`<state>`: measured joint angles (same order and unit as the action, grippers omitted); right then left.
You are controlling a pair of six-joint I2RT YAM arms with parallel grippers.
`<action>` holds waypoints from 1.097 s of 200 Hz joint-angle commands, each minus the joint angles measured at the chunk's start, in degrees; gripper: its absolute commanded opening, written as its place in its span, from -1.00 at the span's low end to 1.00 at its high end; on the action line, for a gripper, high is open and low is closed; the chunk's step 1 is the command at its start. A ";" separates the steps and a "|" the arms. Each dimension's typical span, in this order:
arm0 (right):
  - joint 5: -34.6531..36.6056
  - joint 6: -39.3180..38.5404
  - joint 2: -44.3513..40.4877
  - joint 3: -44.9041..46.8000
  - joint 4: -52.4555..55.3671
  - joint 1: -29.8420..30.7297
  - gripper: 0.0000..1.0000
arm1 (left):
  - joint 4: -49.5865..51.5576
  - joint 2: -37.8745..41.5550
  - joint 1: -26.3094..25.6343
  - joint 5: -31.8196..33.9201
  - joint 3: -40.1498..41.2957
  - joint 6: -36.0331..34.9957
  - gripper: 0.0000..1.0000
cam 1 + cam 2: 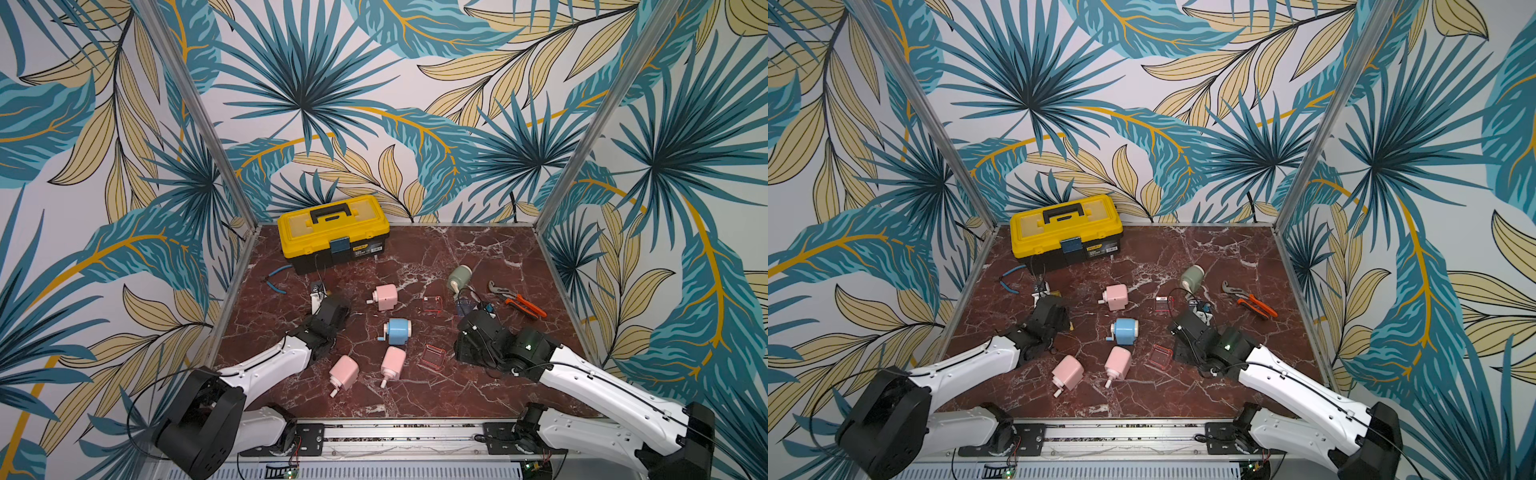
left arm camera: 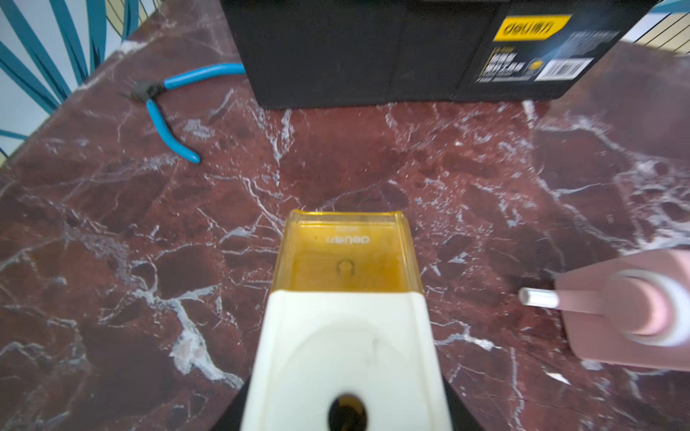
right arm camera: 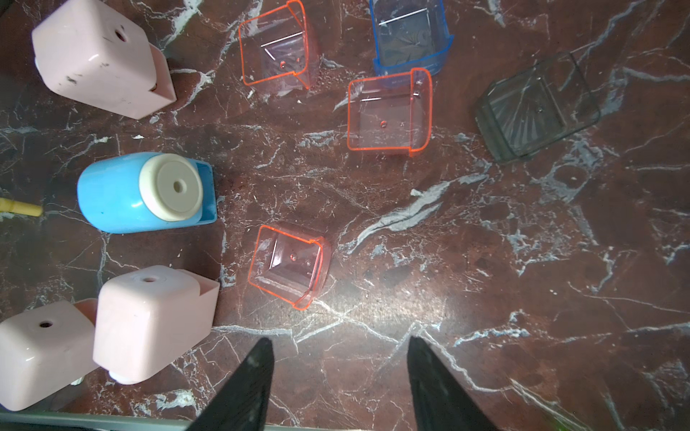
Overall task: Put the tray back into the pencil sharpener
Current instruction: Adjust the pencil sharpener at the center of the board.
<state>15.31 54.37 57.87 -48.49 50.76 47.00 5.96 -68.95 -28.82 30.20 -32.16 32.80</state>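
At left end effector point(image 2: 345, 395): white sharpener point(image 2: 343, 336) w/ amber tray point(image 2: 345, 257), prob. seated.

The desk point(image 1: 415, 257) is dark red marble veined white. The walls point(image 1: 311, 104) carry teal and beige leaves on white. The toolbox point(image 1: 332, 232) has a yellow lid, black base and blue latch; beside it lie blue-handled cutters point(image 1: 276, 279). There are pink sharpeners point(image 1: 386, 297), a blue sharpener point(image 1: 398, 331) with a cream face and a grey-green sharpener point(image 1: 460, 277). The white sharpener point(image 2: 345, 354) bears an amber tray point(image 2: 345, 253). The orange-rimmed trays point(image 3: 388, 112) are clear; there is also a blue tray point(image 3: 409, 37) and a smoky grey tray point(image 3: 537, 108).
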 commanded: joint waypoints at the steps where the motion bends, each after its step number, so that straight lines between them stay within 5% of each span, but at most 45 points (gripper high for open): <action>1: 0.07 -0.65 -0.81 -0.99 0.26 -0.25 0.19 | 3.11 5.48 1.27 -4.80 -2.48 -6.33 -0.99; 68: -0.52 -0.50 -0.56 -0.47 -0.51 -0.51 0.18 | 32.18 3.44 9.04 -18.32 -21.22 -10.67 -1.00; 127: -1.07 -0.88 0.04 -0.38 -1.00 -0.51 0.18 | 57.36 -7.07 16.21 -30.65 -40.00 -15.06 -1.00; 219: -3.43 -3.46 2.57 -0.65 -2.49 -3.47 0.18 | 68.16 -20.45 18.53 -31.18 -46.16 -21.43 -1.00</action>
<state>12.75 52.64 59.79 -48.53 49.04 44.18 71.33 -86.67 -11.14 -0.91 -75.92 13.76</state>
